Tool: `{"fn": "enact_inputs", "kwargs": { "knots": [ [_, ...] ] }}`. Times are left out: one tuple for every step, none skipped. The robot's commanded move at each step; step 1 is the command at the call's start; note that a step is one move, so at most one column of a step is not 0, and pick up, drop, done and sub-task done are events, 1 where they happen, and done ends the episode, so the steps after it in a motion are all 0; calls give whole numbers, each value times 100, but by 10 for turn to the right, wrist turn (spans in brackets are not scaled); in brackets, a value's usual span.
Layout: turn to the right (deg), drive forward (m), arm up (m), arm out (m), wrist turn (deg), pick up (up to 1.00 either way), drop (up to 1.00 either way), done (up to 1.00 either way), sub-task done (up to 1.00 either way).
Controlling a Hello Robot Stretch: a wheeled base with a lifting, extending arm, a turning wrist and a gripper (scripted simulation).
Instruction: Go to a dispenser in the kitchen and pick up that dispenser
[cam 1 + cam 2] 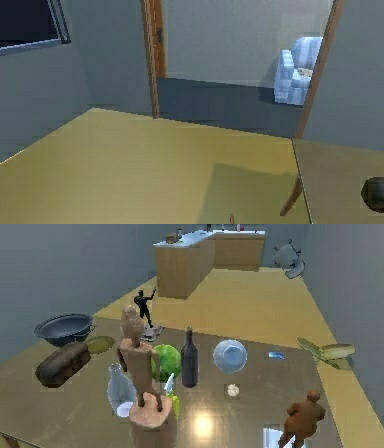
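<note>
the forward view looks over yellow floor (130, 165) to a wood-framed doorway (154, 55), with a pale blue armchair (293, 75) beyond it and a table corner (335, 175) at its lower right. the arm side view takes in the table (250, 409) top, crowded with things: a dark bowl (62, 326), a dark loaf (60, 365), a dark bottle (190, 359) beside a green lump (166, 358), a clear globe (230, 354), wooden figures (132, 342) and a pale clear bottle (119, 384) near the middle front. that bottle may be the dispenser, though its shape is too vague to be sure. far off stands a kitchen counter (185, 269). the gripper's state cannot be told.
</note>
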Motion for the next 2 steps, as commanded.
{"fn": "enact_inputs", "kwargs": {
  "knots": [
    [0, 0, 0, 18, 0, 0, 0, 0, 0],
    [0, 0, 0, 0, 450, 0, 0, 0, 0]
  ]
}}
